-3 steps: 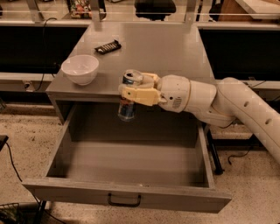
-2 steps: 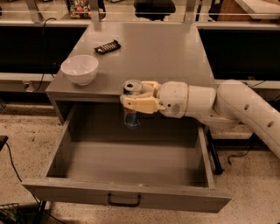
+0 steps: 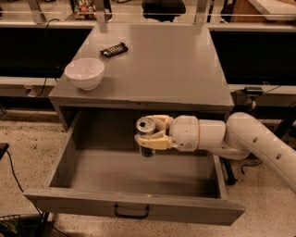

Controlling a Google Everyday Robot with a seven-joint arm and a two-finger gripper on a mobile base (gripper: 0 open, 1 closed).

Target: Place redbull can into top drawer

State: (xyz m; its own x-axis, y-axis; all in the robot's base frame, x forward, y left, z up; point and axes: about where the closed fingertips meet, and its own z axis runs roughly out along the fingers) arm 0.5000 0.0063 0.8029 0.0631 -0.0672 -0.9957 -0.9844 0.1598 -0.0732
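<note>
Cream-coloured fingers of the gripper are closed around the redbull can, which is held upright with its silver top showing above them and its dark lower end below. The white arm is reached in from the right, low across the opening of the top drawer.

The can is held within the drawer's open space, near the back wall and about midway across. Whether its base touches the drawer bottom cannot be told. The placing step is judged to be in hand, and carrying is largely done. A short lowering is called for next, until the base is borne by the drawer bottom. Only then should the fingers be parted and drawn clear, since a slim can is easily tipped.

The drawer is pulled fully out, its flat front panel and dark metal handle nearest the camera. Nothing else is seen inside it.

On the grey cabinet top a white bowl is set at the front left corner, with a flat black bar-shaped object behind it, well apart from the can.

A speckled floor is seen around the cabinet, with a dark cable at the left. Dark shelving and a chair base are seen behind.
</note>
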